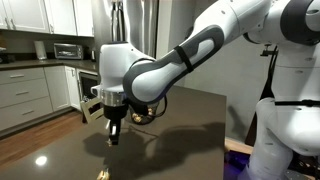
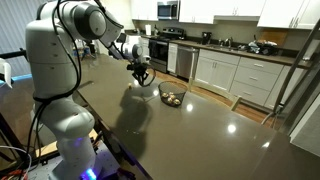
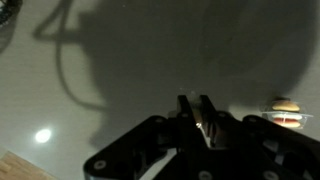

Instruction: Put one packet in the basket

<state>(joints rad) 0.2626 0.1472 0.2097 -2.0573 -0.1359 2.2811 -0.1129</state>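
Small pale packet [image 3: 285,112] with reddish marks is lying on the dark glossy desk [image 3: 150,60], at the right edge of the wrist view; it is too blurred to make out more. The gripper [image 3: 195,112] is sitting bottom centre of that view, just left of the packet and apart from it. Its fingers are standing narrow, almost together. A pale sliver is showing between them, and I cannot tell whether anything is pinched.

In an exterior view the basket [image 2: 172,97] is resting on the desk right of centre, with small items inside that are too small to identify. The gripper [image 2: 142,74] is hanging point-down just to the basket's left, above a pale patch on the desk. In an exterior view the gripper [image 1: 113,135] is hovering over the desk at lower centre. It is partly covering the basket [image 1: 138,115] behind it.

The white arm [image 1: 180,55] is crossing the frame from upper right, blocking little of the desk. The robot base [image 2: 91,168] is filling the left side of an exterior view.

White cabinets [image 2: 235,75] are lining the right background, with a stove [image 2: 160,48] and a microwave [image 2: 168,10] at top centre. A toaster oven [image 1: 68,50] is sitting on the counter at upper left. A light glare [image 3: 42,135] is reflecting at lower left of the wrist view.
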